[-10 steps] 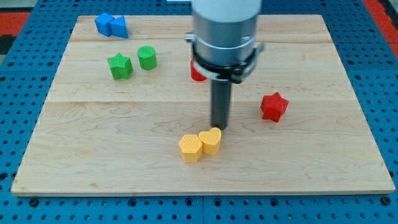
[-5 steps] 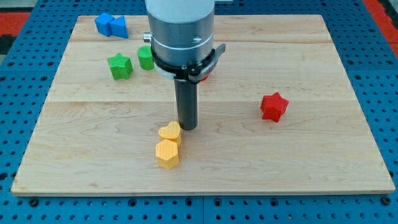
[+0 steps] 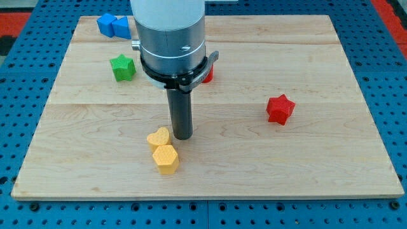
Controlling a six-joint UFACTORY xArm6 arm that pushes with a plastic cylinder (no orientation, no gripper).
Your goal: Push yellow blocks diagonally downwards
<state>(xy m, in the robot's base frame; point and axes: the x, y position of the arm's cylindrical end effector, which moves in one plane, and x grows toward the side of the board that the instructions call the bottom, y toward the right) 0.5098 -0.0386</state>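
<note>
Resting on the board (image 3: 356,159), my tip (image 3: 182,137) stands just to the right of the yellow heart (image 3: 158,138), touching it or very nearly so. The yellow hexagon (image 3: 166,159) sits right below the heart, pressed against it, so the pair lies left of centre, in the lower half. There are no jaws on this rod, so nothing is held; it can only shove.

Both yellow blocks look like small, stiff, light plastic pieces that should slide easily on smooth wood and also turn easily if pushed off centre. I judge the best contact is on the heart's upper right side, so the push runs through both blocks down and to the left.

Elsewhere in the same view: a red star (image 3: 280,109) well apart at right, a red block (image 3: 206,74) half hidden behind the arm, a green star (image 3: 123,67), and two blue blocks (image 3: 113,26) at top left.
</note>
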